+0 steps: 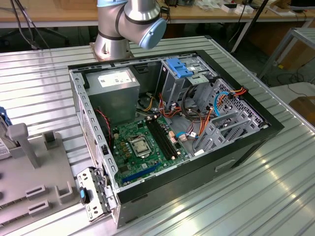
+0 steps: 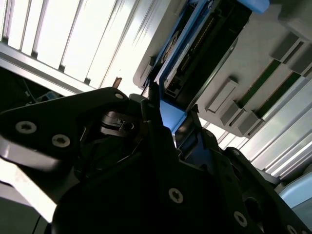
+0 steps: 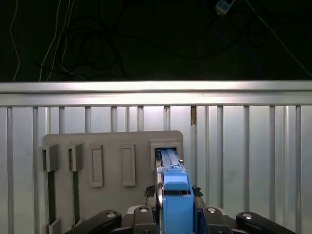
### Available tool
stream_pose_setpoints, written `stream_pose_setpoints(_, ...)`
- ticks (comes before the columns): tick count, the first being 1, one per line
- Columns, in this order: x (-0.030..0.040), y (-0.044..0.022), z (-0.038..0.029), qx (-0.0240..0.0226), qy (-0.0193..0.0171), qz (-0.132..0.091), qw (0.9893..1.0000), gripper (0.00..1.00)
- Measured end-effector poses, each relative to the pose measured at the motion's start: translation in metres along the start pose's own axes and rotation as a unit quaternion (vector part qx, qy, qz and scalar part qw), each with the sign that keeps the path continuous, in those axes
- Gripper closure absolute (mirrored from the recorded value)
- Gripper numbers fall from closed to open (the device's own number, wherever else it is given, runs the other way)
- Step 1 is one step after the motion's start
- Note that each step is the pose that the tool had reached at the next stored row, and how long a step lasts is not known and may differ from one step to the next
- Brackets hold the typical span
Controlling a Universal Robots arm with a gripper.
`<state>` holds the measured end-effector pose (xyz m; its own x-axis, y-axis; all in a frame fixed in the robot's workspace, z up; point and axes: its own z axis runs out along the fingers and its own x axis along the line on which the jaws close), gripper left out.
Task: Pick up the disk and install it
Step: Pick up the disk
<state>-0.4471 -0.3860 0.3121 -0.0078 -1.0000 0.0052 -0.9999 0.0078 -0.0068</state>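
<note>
The disk (image 3: 170,157) stands on edge in a slot of the grey fixture (image 3: 112,141), its blue plastic rail facing the camera in the first wrist view. My gripper (image 3: 176,194) reaches over it, with the black fingers (image 3: 197,191) pressed against both sides of the blue rail, so it is shut on the disk. In the second wrist view the disk (image 2: 192,48) still sits in the fixture (image 2: 253,53), with the gripper (image 2: 168,119) clamped on its near blue end. At the exterior view's left edge a sliver of blue and white (image 1: 2,140) shows above the fixture (image 1: 39,172).
An open computer case (image 1: 236,147) lies on the slatted metal table (image 1: 275,196), with a green motherboard (image 1: 142,145), a grey power-supply box (image 1: 115,81) and a drive cage topped by a blue latch (image 1: 179,68). The arm's base (image 1: 123,24) stands behind the case. Cables cross the case interior.
</note>
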Motion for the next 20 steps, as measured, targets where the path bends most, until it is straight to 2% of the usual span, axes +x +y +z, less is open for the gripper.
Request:
stream_pose_setpoints(8,0.0001,-0.0001,-0.0091,0.0,0.0,0.0,1.0,0.63)
stream_pose_setpoints(13,0.0002,-0.0002,-0.0212,0.0012,0.0,0.0,1.0,0.63)
stream_pose_setpoints(14,0.0002,-0.0002,-0.0256,0.0018,0.0001,0.0,1.0,0.63)
stream_pose_setpoints(20,0.0002,-0.0002,-0.0372,0.0032,0.0,0.0,1.0,0.63)
